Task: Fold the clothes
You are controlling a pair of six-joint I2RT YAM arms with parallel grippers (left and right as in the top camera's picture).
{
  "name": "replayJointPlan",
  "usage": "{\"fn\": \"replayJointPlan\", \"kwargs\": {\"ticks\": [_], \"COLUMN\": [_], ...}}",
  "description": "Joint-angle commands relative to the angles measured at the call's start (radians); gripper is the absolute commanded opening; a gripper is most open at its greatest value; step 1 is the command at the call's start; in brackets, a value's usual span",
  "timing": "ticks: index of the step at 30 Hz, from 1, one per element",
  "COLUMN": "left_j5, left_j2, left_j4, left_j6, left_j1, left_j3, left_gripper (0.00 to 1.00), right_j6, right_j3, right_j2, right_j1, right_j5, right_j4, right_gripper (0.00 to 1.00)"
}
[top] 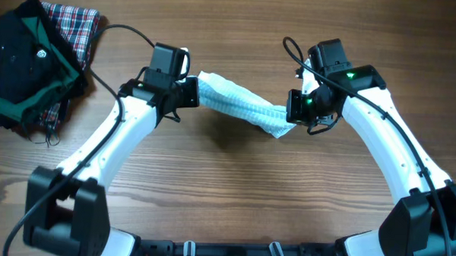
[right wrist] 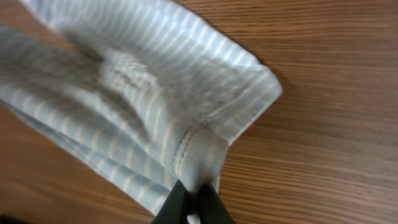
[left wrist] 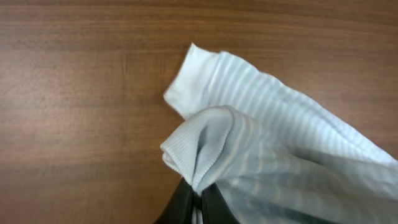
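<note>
The overhead camera looks straight down on the wooden table point(top: 233, 196) from well above, taking in both arms, their bases at six o'clock. The left wrist camera sits close behind the left gripper point(left wrist: 198, 200), which enters at six o'clock, and faces down at the tabletop. The right wrist camera frames the right gripper point(right wrist: 194, 202) likewise. All three views share the striped garment point(top: 236, 105) and the wood beneath.

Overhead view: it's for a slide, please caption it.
Left pincer and right pincer each grip one end of the pale-blue striped garment, stretched between them over the wooden table.
</note>
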Motion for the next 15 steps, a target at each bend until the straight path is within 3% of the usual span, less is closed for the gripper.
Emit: {"fn": "replayJointPlan", "kwargs": {"ticks": [1,15], "left_j5": [-0.046,-0.076], "left_j2": [0.079,0.164], "left_j4": [0.055,0.247], "left_j6": [0.017,0.017], "left_j1": [-0.001,-0.001], "left_j3": [0.015,0.015], "left_gripper": [0.04,0.04], "right_j6": [0.097,0.194], "right_j3": [0.004,-0.200], "right_j2": [-0.006,-0.006], "right_j1": [-0.002,-0.006], "right_j5": [0.105,0.129], "right_j4": [0.000,0.242], "right_gripper": [0.04,0.04]}}
